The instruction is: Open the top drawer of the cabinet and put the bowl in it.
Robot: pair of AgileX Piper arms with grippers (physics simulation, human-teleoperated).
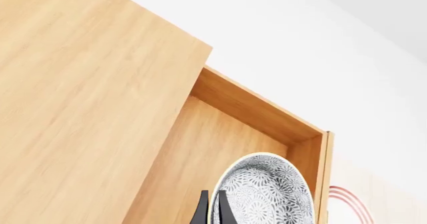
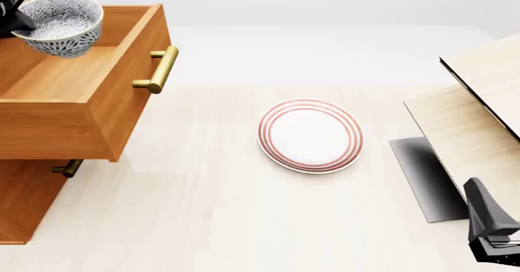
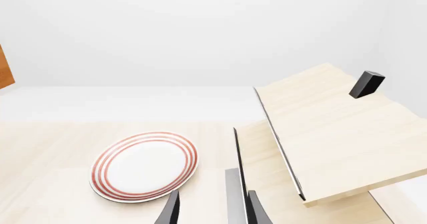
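At the upper left of the front view, the bowl [image 2: 58, 24] hangs over the open top drawer [image 2: 81, 77], tilted, its rim pinched by the left hand [image 2: 16, 7]; the left wrist view shows the dark fingers [image 1: 202, 211] closed on the rim with the bowl [image 1: 265, 194] above the drawer's bare floor. It looks held clear of the drawer walls so it can be lowered and let go inside; I judge the placing not yet done. The drawer stands pulled well out of the cabinet [image 2: 28, 199], its brass handle [image 2: 158, 70] facing the middle of the frame. On the worktop [image 2: 203, 223], a plate [image 2: 310, 136] lies at centre, well apart. The right hand [image 2: 495, 247] waits at the lower right beside a pale box [image 2: 479, 101], fingers apart, holding nothing.
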